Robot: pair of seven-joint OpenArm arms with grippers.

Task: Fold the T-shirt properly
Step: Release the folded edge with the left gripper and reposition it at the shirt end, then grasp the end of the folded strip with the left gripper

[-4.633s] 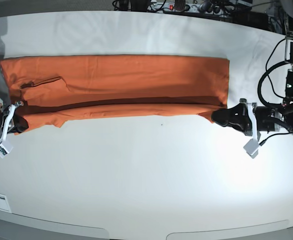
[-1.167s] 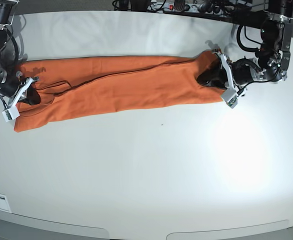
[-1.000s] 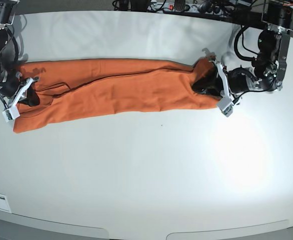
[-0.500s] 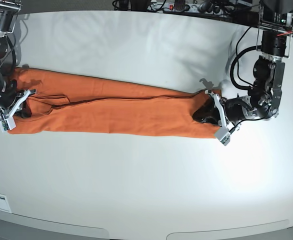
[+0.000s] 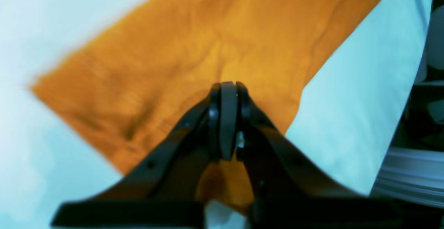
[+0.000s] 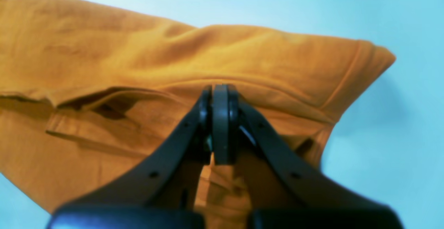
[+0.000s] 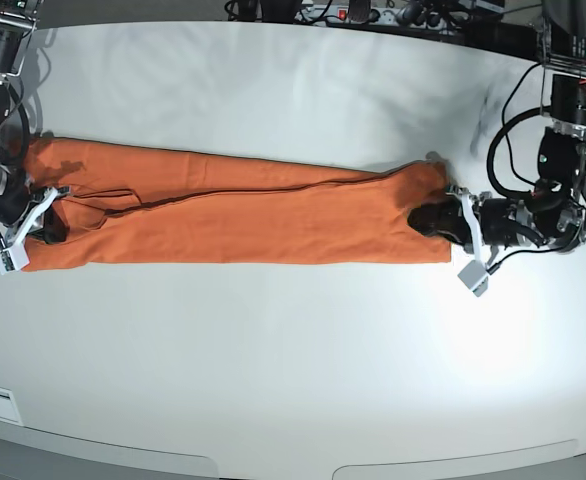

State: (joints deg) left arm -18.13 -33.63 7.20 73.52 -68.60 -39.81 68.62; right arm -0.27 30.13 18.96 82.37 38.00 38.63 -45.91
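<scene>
In the left wrist view, the left claw [image 5: 223,118] fills the near foreground, its 2 jaws pressed together on a pinch of the shirt [image 5: 215,48]. The orange cloth runs away from the tips as a wide band toward the top of the frame, with the white desk [image 5: 350,118] on either side.

In the right wrist view, the right claw [image 6: 219,118] is likewise clamped on the shirt [image 6: 138,66], jaws together over a raised fold. A hemmed edge lies to the right of the tips and an open pocket of layered cloth to the left. Pale desk [image 6: 399,135] shows beyond.

In the base view, the shirt [image 7: 243,215] lies as 1 long narrow strip across the middle of the desk [image 7: 293,380], folded lengthwise, with a seam line running along it. The left claw [image 7: 435,217] grips the strip's end on that view's right; its arm reaches in low and nearly level from the right edge, the forearm bent up toward the far corner, cables looping beside it. The right claw [image 7: 45,222] grips the opposite end; its arm comes down from the far left corner, wrist angled toward the cloth. Beyond the desk's far edge lie dark cables [image 7: 373,12].
</scene>
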